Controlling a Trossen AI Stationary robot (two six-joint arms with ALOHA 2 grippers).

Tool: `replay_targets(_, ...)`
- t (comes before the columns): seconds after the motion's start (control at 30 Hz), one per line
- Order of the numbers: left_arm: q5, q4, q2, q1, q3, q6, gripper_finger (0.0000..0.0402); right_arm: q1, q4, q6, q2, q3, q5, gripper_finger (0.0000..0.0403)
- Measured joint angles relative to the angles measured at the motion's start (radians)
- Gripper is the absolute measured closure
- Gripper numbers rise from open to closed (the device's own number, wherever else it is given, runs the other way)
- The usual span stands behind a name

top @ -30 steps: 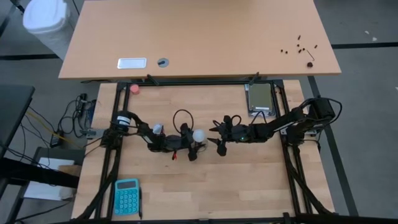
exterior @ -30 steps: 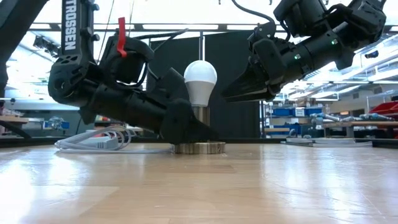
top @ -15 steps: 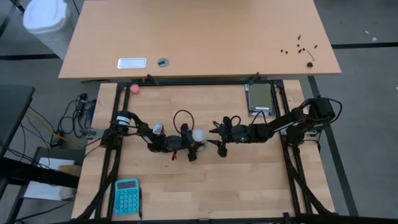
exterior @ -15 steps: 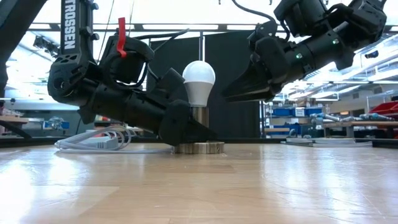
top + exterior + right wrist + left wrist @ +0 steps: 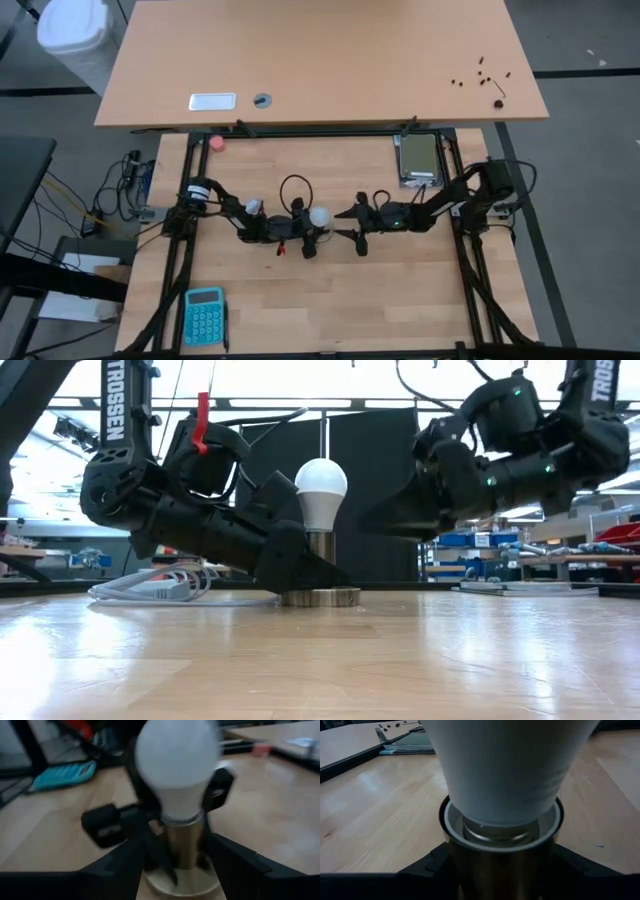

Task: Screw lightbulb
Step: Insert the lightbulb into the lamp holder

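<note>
Low view shows the lightbulb [image 5: 321, 491] standing upright in a brass socket [image 5: 320, 547] on a round metal base [image 5: 320, 597] near the middle of the table [image 5: 320, 660]. The left tool [image 5: 300, 572] lies low against that socket from the left side, its fingers pinching the socket's stem just above the base; the left wrist view looks straight at the socket collar [image 5: 501, 827] with the bulb's white neck [image 5: 505, 770] seated in it and a dark finger [image 5: 427, 865] on either side of the stem. The right tool [image 5: 385, 520] hangs to the bulb's right, at about the height of the bulb's neck and apart from it. Its fingers stand spread, as the right wrist view shows with one dark finger [image 5: 117, 862] on each side of the socket and the bulb [image 5: 177, 767] ahead of it; that picture is blurred, so contact is hard to judge. A white cord [image 5: 150, 588] lies coiled on the table behind the left arm. From the high view, a blue calculator [image 5: 204, 315] sits at the table's near left corner and a small pink ball [image 5: 216, 143] at its far left edge.
</note>
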Motion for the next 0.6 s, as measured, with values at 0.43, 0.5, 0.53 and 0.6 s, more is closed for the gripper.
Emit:
replay_targets(0.43,0.025,-0.005,0.0,0.013,0.001,-0.001,0.0184,-0.055,0.085,-0.114,0.065,0.03,-0.131,0.0167)
replay_targets(0.5,0.025,-0.005,0.0,0.014,0.001,-0.001,0.0184,-0.065,0.08,-0.113,0.066,0.036,-0.169,0.0166)
replay_targets(0.53,0.025,-0.005,0.0,0.013,0.001,-0.002,0.0184,-0.067,0.077,-0.113,0.067,0.041,-0.178,0.0166)
replay_targets(0.6,0.026,-0.005,0.0,0.013,0.001,-0.005,0.0184,-0.067,0.073,-0.114,0.067,0.05,-0.18,0.0166)
